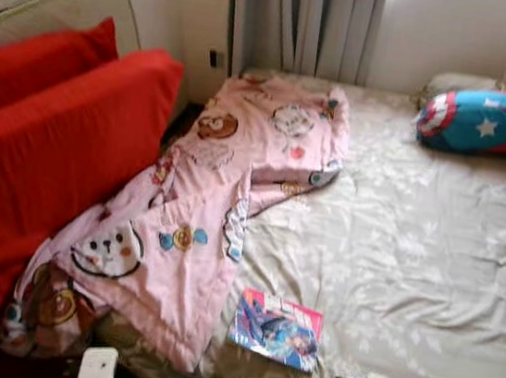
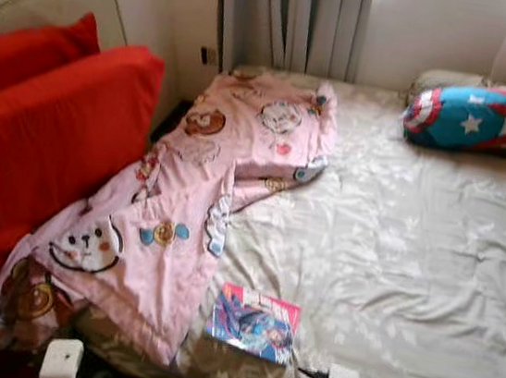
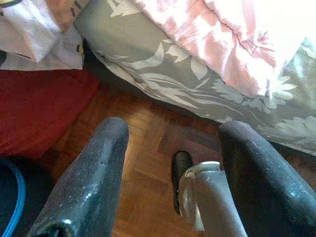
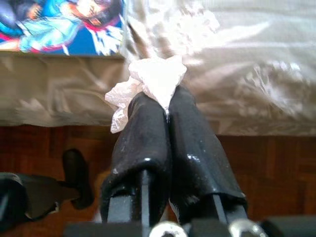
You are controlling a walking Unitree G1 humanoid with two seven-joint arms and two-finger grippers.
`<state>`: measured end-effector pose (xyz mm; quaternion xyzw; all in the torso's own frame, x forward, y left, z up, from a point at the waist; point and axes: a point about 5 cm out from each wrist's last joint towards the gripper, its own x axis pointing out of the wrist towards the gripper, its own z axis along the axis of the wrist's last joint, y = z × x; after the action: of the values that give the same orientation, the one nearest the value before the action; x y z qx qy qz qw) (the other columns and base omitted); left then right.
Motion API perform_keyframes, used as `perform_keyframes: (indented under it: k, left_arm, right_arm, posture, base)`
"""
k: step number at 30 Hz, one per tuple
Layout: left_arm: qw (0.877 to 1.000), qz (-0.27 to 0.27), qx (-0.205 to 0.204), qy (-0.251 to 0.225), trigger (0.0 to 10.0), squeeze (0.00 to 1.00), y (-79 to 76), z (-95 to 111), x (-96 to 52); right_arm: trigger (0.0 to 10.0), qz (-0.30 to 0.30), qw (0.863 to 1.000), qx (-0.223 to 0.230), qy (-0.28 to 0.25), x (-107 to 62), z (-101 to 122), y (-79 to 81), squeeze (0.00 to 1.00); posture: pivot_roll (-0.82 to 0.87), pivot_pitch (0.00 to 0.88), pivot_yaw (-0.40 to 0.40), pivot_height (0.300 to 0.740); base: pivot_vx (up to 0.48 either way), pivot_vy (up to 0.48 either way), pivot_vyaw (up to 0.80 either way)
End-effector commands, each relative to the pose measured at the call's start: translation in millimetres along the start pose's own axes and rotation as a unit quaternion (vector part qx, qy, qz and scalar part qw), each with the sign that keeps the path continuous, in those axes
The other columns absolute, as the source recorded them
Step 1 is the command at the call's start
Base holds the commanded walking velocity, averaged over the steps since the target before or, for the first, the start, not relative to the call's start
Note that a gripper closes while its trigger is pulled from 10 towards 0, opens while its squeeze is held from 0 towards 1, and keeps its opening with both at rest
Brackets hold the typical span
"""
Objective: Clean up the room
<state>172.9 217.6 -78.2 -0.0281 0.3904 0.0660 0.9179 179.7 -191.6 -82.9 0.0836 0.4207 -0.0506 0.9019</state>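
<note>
White tissue (image 4: 157,79) pinched in closed right gripper (image 4: 165,106), left gripper (image 3: 173,138) open and empty; pink quilt (image 1: 203,210) rumpled left, book (image 1: 276,329) near edge, so much tidying probably remains.

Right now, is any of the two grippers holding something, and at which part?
The right gripper is shut on a crumpled white tissue, pinched at its lower end between the fingertips. The left gripper is open and holds nothing.
</note>
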Motion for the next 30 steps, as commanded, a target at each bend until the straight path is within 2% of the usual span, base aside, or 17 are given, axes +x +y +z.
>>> perform_keyframes:
  k: [1, 6, 12, 14, 21, 26, 30]
  left_arm:
    - [1.000, 0.001, 0.000, 0.019, 10.0, 0.00, 4.5, -7, -1.9]
    - [0.999, 0.013, -0.013, 0.036, 10.0, 0.00, 12.3, -13, -4.2]
    - [0.999, 0.004, -0.006, 0.051, 10.0, 0.00, 0.8, -13, -1.7]
    - [0.998, 0.004, -0.005, 0.055, 10.0, 0.00, -0.8, -14, -1.3]
    - [0.998, 0.010, -0.015, 0.062, 10.0, 0.00, -2.1, -14, -0.8]
    - [0.997, 0.012, -0.016, 0.074, 10.0, 0.00, -3.1, -21, -2.7]
    - [0.996, 0.017, -0.017, 0.084, 10.0, 0.00, -3.5, -26, -4.4]
  right_arm:
    - [10.0, -0.002, 1.000, -0.002, 0.007, 0.0, -3, 2.0, 0.00]
    - [10.0, -0.008, 1.000, -0.009, 0.011, 1.0, 0, 0.8, 0.00]
    - [10.0, -0.029, 1.000, 0.009, 0.006, 2.8, 8, -2.0, 0.00]
    - [10.0, -0.027, 1.000, 0.014, 0.003, 4.0, 11, 1.4, 0.00]
    - [10.0, -0.015, 1.000, -0.015, 0.003, 6.6, 16, 10.1, 0.00]
    - [10.0, -0.005, 1.000, -0.024, 0.000, 7.9, 18, 18.7, 0.00]
    - [10.0, -0.007, 1.000, -0.027, 0.012, 1.7, 2, 1.6, 0.00]
  posture:
    - [-0.08, 0.000, 0.040, 0.740]
    - [-0.09, 0.000, 0.031, 0.740]
    - [-0.09, 0.000, 0.043, 0.740]
    - [-0.08, 0.000, 0.032, 0.740]
    - [-0.06, 0.000, 0.009, 0.740]
    - [-0.08, 0.000, 0.015, 0.740]
    - [-0.07, 0.000, 0.017, 0.740]
  base:
    - [0.000, 0.000, 0.00]
    - [0.000, 0.000, 0.00]
    - [0.000, 0.000, 0.00]
    - [0.000, 0.000, 0.00]
    - [0.000, 0.000, 0.00]
    - [0.000, 0.000, 0.74]
    - [0.000, 0.000, 0.80]
